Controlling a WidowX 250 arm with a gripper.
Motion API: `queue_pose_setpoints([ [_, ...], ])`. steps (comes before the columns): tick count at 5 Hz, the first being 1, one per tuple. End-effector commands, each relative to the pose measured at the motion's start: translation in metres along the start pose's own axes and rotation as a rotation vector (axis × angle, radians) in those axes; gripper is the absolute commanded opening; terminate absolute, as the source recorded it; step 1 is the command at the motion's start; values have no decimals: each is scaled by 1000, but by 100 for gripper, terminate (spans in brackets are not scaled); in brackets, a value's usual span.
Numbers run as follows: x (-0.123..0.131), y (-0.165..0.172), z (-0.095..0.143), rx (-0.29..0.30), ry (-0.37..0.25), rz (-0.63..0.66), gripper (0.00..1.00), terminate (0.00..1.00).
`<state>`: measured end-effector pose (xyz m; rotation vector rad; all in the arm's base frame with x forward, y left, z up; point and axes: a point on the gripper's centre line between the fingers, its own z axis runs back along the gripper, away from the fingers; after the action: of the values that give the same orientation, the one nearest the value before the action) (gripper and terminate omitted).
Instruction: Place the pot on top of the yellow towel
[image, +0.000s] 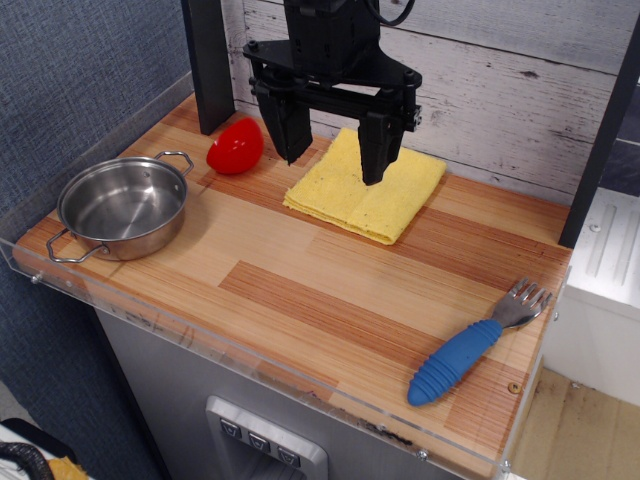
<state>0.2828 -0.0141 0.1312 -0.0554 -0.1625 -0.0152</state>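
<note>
The pot (123, 207) is a shiny shallow steel pot with two wire loop handles. It stands upright and empty at the left front corner of the wooden table. The yellow towel (400, 195) lies folded at the back middle of the table, with nothing on it. My black gripper (333, 160) hangs over the towel's left part, well to the right of the pot and apart from it. Its two fingers (377, 148) are spread wide with nothing between them.
A red rounded object (236, 146) sits between the pot and the towel, near the back. A fork with a blue handle (470, 350) lies at the front right. A clear plastic rim (250, 355) runs along the table's front edge. A black post (212, 62) stands at the back left.
</note>
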Motion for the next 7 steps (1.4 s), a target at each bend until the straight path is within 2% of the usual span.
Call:
queue_pose_setpoints([
  [1, 0, 0, 0, 0, 0, 0, 100, 0],
  [2, -9, 22, -5, 34, 16, 26, 100, 0],
  [3, -22, 56, -20, 32, 34, 92, 100, 0],
  [4, -34, 94, -27, 62, 20, 128, 100, 0],
  [5, -36, 110, -39, 102, 55, 118, 100, 0],
  [7, -34, 135, -59, 141, 55, 138, 100, 0],
])
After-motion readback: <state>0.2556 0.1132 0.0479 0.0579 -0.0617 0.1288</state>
